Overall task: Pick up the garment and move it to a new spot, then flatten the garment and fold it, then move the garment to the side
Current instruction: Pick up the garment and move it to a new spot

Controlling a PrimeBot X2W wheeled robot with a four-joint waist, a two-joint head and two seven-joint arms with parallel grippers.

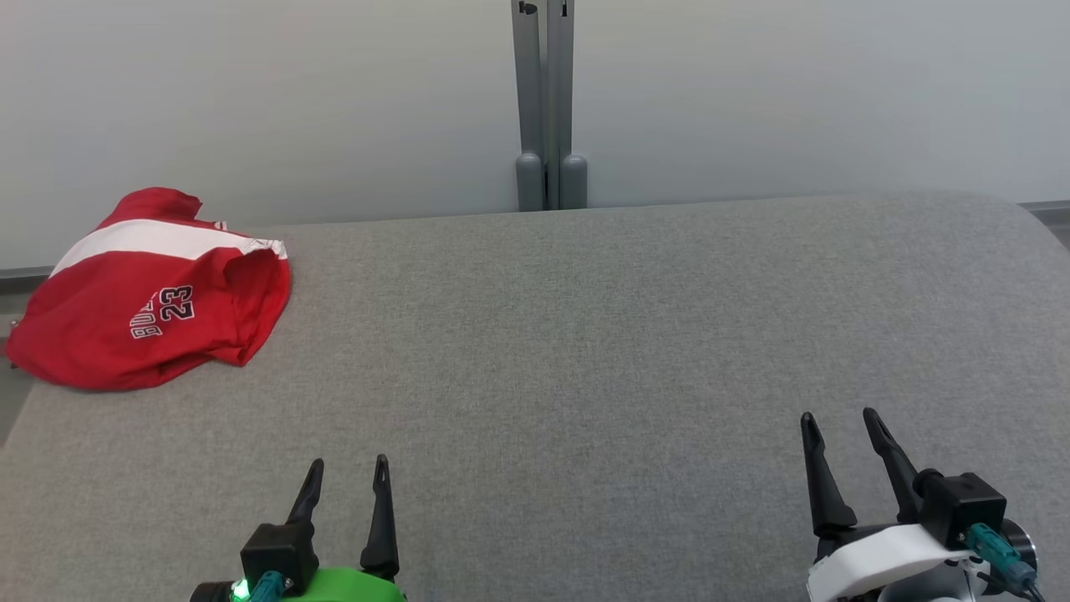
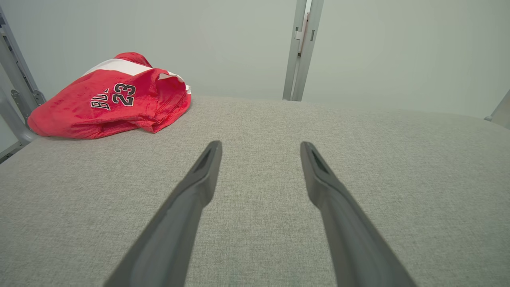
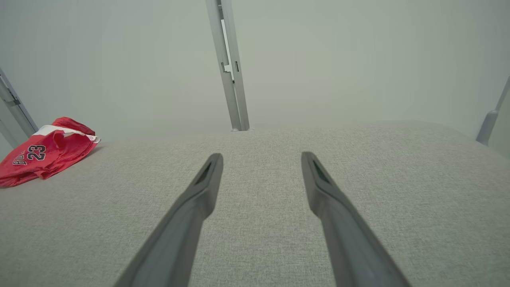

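The garment (image 1: 142,301) is a red jersey with a white stripe and the number 23, lying crumpled at the far left corner of the grey table (image 1: 585,351). It also appears in the left wrist view as the garment (image 2: 111,99) and far left in the right wrist view as the garment (image 3: 44,155). My left gripper (image 1: 349,470) stands open near the front edge, well short of the garment, nothing between its fingers. At the lower right my right gripper (image 1: 838,420) is open and empty too.
A grey metal post (image 1: 547,109) rises behind the table's far edge at the centre, against a pale wall. The garment's left side hangs at the table's left edge. Grey frame bars (image 2: 16,87) stand beyond that corner.
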